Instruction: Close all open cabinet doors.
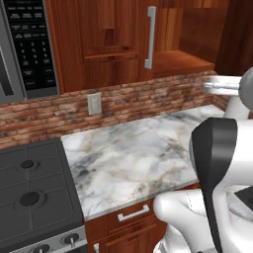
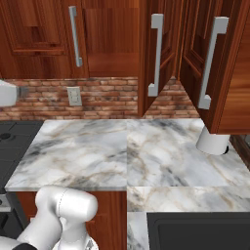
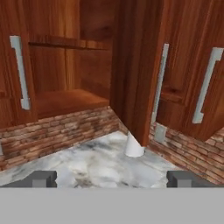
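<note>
A closed cabinet door [image 1: 113, 39] with a silver bar handle [image 1: 149, 37] hangs right of the microwave. Beside it an open cabinet [image 2: 110, 49] shows its bare shelf. Its door [image 3: 135, 70] is swung out, edge-on to the hand view, and reads as the middle door [image 2: 158, 53] from the right base. A further door [image 2: 215, 63] to the right also appears angled out, its handle [image 3: 205, 83] facing me. My gripper [image 3: 113, 179] is open and empty, above the counter and short of the swung-out door.
A white cylinder [image 2: 213, 141] stands on the marble counter [image 2: 97, 146] under the open doors, also seen as a white cylinder [image 3: 133, 146]. A stove [image 1: 29, 197] lies left, a microwave [image 1: 29, 44] above it. A dark sink [image 2: 195, 229] is near right. Brick backsplash [image 1: 123, 101] carries an outlet.
</note>
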### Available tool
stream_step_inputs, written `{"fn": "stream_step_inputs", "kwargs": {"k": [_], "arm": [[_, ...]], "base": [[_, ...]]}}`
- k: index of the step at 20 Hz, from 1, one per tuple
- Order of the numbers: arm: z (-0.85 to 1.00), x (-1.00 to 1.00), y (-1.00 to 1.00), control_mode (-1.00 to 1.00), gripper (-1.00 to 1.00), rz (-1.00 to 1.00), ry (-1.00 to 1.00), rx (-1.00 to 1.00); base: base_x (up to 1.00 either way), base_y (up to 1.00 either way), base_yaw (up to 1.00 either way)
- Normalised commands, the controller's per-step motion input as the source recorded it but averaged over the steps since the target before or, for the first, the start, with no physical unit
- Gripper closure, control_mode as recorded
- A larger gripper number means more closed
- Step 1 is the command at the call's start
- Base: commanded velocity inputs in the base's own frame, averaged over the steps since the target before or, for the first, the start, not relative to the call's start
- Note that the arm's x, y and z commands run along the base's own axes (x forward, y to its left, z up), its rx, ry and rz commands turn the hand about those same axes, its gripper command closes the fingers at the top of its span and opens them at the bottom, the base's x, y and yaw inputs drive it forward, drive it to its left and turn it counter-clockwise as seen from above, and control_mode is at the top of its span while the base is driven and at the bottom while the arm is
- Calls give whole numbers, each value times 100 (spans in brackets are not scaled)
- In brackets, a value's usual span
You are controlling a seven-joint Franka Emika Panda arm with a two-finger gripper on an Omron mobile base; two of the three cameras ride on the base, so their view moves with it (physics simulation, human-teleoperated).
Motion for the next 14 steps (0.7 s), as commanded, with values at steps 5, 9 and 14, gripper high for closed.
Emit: {"fn": "stream_step_inputs", "kwargs": {"k": [5,9,14], "arm": [[0,0,-74,-100,-100,-8,-19,19],[-10,0,-67,-100,-100,-1,-27,16],[-11,0,-56,-100,-100,0,-28,11]], "base": [[0,0,0],[0,0,0],[0,0,0]]}}
